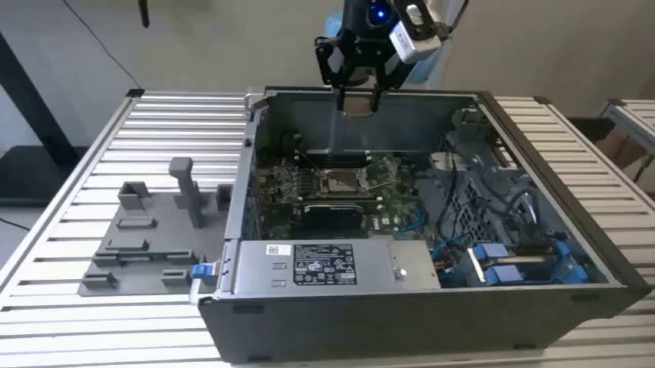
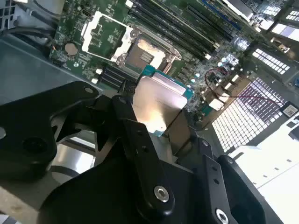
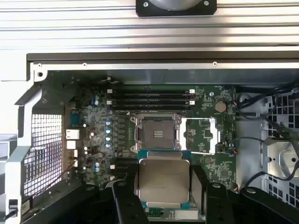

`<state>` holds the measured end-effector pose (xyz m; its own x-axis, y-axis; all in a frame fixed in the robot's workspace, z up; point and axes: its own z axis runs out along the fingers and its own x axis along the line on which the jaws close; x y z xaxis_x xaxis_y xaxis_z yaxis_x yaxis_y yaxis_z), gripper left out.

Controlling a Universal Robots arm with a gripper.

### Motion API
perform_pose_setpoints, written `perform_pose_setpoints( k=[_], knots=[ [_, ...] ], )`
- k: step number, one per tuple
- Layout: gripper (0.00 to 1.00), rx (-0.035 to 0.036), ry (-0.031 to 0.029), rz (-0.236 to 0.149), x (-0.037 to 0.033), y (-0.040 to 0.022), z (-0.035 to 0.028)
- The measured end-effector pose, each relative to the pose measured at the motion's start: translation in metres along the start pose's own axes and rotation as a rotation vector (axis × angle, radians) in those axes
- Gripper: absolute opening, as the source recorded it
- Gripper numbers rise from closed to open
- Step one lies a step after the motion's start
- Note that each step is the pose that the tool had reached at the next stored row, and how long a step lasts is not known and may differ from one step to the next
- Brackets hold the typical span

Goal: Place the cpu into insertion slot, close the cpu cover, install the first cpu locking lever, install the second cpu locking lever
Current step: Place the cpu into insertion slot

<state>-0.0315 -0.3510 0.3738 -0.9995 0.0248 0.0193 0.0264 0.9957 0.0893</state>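
Exterior view: gripper [image 1: 357, 98] hangs above the far wall of the open computer case [image 1: 573, 261], clamped on the cpu [image 1: 357, 106], which sits between the fingers, clear of the board. The case stands on a slatted metal table [image 1: 174, 123]. A grey fixture plate [image 1: 143, 245] lies on the slats at the exterior view's left of the case. A white-labelled power-supply box [image 1: 327, 264] sits along the near wall of the case. The socket [image 1: 343, 182] shows on the green motherboard [image 1: 394, 199], well below the held chip. First wrist view: cpu [image 3: 163, 172] is flat, silver top facing the camera, green edge visible, with black fingers [image 3: 127, 205] pressed on two opposite sides. The socket [image 3: 156, 135] is empty, just beyond the chip. The cpu cover [image 3: 201, 136] is swung open, lying just beside the socket, with board visible through its cut-out. Memory slots [image 3: 149, 95] run past the socket. Second wrist view: cpu [image 2: 156, 105] is gripped by the fingers [image 2: 140, 144], with the bare socket [image 2: 145, 53] and the open cpu cover [image 2: 103, 37] beyond. How the locking levers stand cannot be told.
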Motion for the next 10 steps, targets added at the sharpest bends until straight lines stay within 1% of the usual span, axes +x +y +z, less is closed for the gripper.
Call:
perform_pose_setpoints(
  k=[10],
  knots=[
    [0.55,-0.0001,0.0,0.0,0.0,0.0,0.0]
  ],
)
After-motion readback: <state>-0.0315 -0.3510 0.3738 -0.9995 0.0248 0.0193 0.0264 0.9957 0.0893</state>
